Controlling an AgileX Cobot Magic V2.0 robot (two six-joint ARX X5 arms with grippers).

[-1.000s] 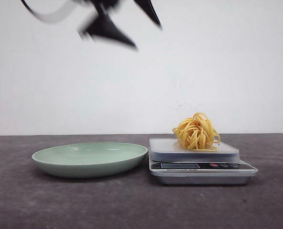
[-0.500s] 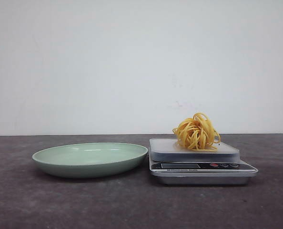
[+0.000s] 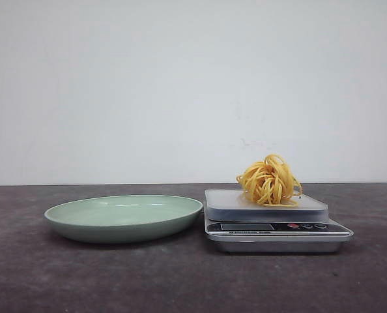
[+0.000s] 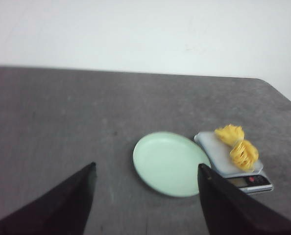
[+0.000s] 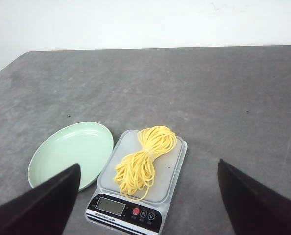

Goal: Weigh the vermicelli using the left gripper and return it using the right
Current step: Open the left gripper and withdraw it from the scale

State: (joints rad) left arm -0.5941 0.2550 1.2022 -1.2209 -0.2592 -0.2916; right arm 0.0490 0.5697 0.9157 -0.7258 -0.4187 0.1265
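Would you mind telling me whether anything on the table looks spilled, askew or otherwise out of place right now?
Nothing stands out. The vermicelli bundle lies wholly on the scale platform, with no stray strands on the table. The green plate sits flat and empty beside the scale. Both end effectors are open and holding nothing.

Even, bright diffuse light; soft shadows under plate (image 3: 123,218); left wrist view slightly blurred.

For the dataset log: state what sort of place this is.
Probably a staged lab test bench, not a real kitchen: a bare dark grey table before a plain white wall, holding only a green plate and a digital scale bearing yellow vermicelli.
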